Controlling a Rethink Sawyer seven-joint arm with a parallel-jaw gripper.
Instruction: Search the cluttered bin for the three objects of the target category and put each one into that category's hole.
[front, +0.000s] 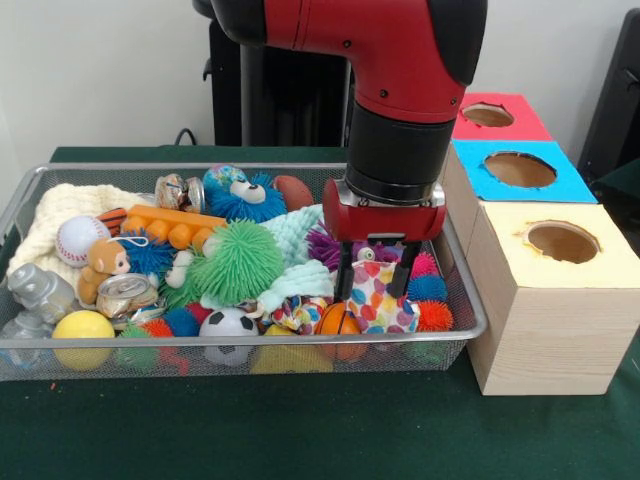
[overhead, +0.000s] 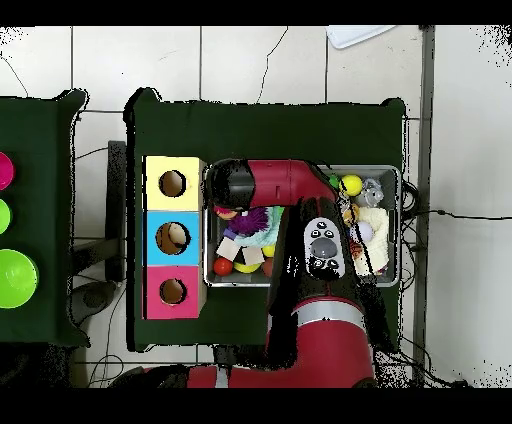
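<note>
Claw (front: 377, 285) spread, fingers either side of the polka-dot pouch (front: 381, 297) at the bin's (front: 470, 318) box-side end. Looks like I'm mid-pick; next I'd guess squeeze, lift straight, carry to the yellow box hole (front: 562, 241).

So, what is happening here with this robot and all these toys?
The red robot arm has its end effector lowered into the wire bin of mixed toys, near the end beside the boxes. Its fingers are open, standing on either side of a small patterned fabric piece, next to a little basketball. Nothing is lifted yet. Beside the bin stand three boxes with holes on top: yellow, blue and red.
</note>
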